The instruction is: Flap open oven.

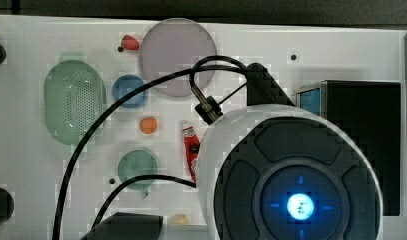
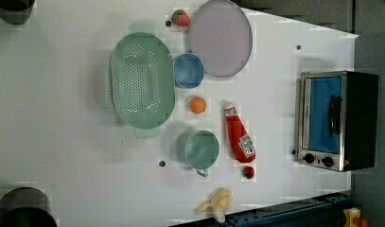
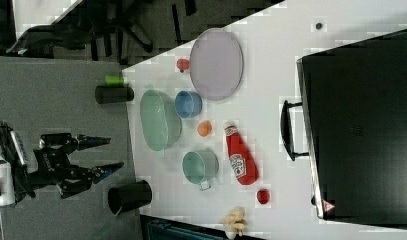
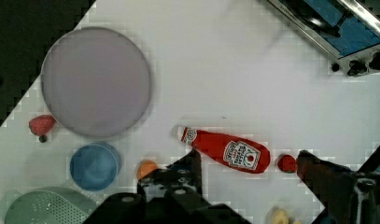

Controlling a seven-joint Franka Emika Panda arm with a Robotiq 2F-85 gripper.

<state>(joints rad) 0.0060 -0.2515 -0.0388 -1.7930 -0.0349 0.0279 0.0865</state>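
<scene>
The oven (image 2: 336,120) sits near the tabletop (image 2: 275,71) edge at the left view's right, its blue glass door shut and the dark bar handle (image 2: 335,116) lying across the glass, with two black knobs (image 2: 318,160) at one end of the silver frame. In the right view the handle (image 3: 287,130) juts from the oven's front toward the ketchup bottle (image 3: 240,159), with a strip of bare white surface between them. In the left view that strip also runs between the oven and the ketchup bottle (image 2: 240,135).

The pincer (image 3: 108,154) hangs high above the tabletop at the right view's left, well apart from the oven, its two fingers (image 3: 93,141) spread wide and holding nothing. In the wrist view the dark fingers (image 4: 192,165) stand apart above the ketchup bottle (image 4: 227,151) and a small red ball (image 4: 286,163).

Further toward the left view's left are a green cup (image 2: 201,150), an orange ball (image 2: 197,105), a blue bowl (image 2: 188,70), a green colander (image 2: 142,80) and a lilac plate (image 2: 221,38). A strawberry (image 2: 181,18) lies by the plate, and a yellowish item (image 2: 216,202) rests at the tabletop's edge.
</scene>
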